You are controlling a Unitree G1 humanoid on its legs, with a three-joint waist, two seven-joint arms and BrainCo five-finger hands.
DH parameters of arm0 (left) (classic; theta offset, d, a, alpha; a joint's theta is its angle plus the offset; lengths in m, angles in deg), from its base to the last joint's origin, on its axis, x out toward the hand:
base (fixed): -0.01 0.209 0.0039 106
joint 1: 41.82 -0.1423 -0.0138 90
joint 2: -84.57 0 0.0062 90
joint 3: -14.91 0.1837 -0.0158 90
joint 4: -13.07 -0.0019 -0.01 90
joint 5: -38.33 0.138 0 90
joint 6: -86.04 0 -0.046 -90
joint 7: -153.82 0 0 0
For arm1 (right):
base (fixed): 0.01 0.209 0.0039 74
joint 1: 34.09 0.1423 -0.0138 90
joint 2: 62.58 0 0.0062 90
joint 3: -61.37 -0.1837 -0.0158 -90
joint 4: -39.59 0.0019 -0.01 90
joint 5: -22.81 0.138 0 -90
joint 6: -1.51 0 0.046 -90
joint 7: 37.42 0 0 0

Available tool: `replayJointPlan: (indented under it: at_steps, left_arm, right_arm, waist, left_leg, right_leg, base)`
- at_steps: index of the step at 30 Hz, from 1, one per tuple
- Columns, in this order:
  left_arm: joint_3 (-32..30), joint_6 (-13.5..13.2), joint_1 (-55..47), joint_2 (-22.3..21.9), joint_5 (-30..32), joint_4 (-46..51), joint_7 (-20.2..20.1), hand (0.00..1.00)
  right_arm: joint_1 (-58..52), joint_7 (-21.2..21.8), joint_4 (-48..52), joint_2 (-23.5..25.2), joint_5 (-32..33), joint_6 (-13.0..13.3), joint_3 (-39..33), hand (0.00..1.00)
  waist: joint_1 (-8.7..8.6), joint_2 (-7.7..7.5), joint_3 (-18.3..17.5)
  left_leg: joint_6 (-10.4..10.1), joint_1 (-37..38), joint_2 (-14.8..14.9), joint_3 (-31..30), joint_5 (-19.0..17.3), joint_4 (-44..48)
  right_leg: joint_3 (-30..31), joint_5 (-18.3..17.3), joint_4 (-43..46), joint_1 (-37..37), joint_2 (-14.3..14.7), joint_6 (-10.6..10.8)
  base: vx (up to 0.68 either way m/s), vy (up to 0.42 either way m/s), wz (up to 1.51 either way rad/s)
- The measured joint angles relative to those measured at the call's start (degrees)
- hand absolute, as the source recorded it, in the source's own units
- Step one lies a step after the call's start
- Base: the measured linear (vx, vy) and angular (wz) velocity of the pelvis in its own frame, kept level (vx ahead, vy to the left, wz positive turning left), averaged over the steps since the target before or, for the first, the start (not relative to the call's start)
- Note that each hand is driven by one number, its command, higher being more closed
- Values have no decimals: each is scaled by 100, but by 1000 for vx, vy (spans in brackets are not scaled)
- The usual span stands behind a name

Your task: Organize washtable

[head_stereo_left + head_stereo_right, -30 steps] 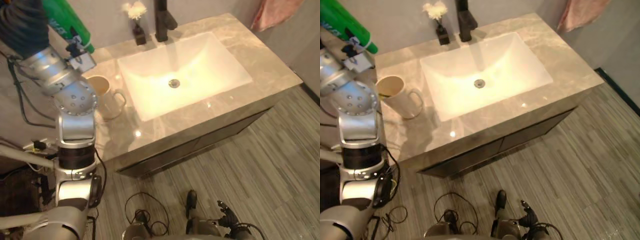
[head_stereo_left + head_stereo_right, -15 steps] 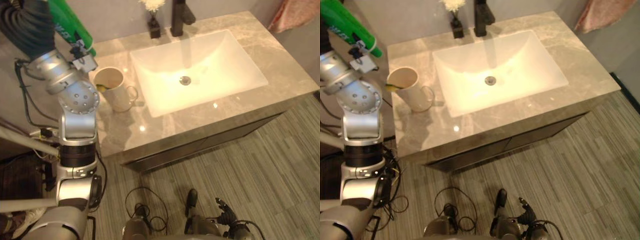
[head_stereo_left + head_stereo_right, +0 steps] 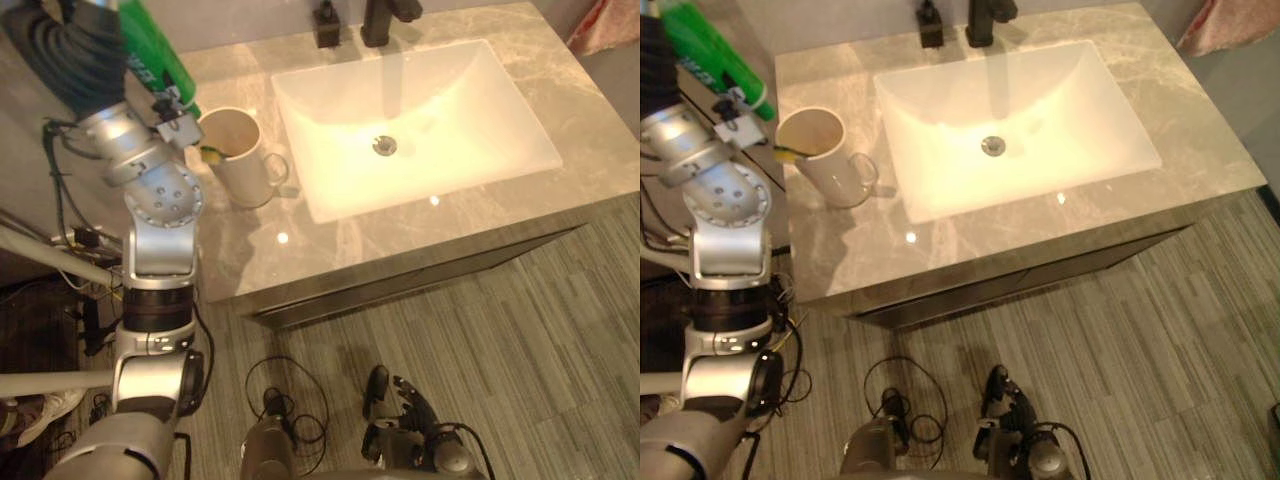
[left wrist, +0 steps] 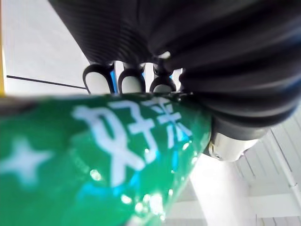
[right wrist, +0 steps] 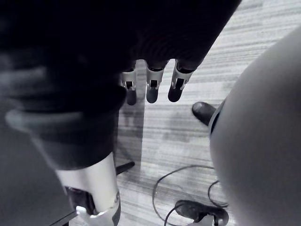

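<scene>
My left hand (image 4: 131, 80) is raised over the counter's left end, fingers curled round a green bottle (image 3: 157, 52) with white print (image 4: 99, 155). The bottle slants down towards a white mug (image 3: 243, 160) that stands upright on the grey marble washtable (image 3: 300, 235), left of the white sink basin (image 3: 420, 110). Something yellow-green pokes out of the mug at its rim. My right hand (image 5: 153, 89) hangs low over the striped floor, its fingers relaxed and holding nothing.
A black faucet (image 3: 388, 12) and a small dark bottle (image 3: 325, 22) stand at the back of the basin. A pink towel (image 3: 1222, 22) hangs at the far right. A wall runs behind the counter, and wood-look flooring (image 3: 520, 330) lies in front.
The whole picture has shifted, so the camera moved. The green bottle stays in my left hand above the mug's side; the mug and sink have not moved.
</scene>
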Motion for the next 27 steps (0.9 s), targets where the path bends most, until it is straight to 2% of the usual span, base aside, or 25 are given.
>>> replayJointPlan:
  at_steps: [15,27]
  left_arm:
    - [181,20,461,4,-51,-254,-9,100]
    - [162,19,462,4,-189,-252,-24,100]
  right_arm:
    - [172,-42,55,22,56,91,-10,0]
    - [171,-45,257,18,61,91,-14,0]
  waist:
    - [-17,-20,416]
    - [-15,-14,550]
  left_leg:
    - [4,-161,30,-13,-5,150]
    - [8,-251,46,3,-8,223]
  right_leg:
    - [79,70,7,-118,14,66]
    - [155,111,22,-213,16,124]
  base:
    - [-1,16,-2]
    - [-5,41,-2]
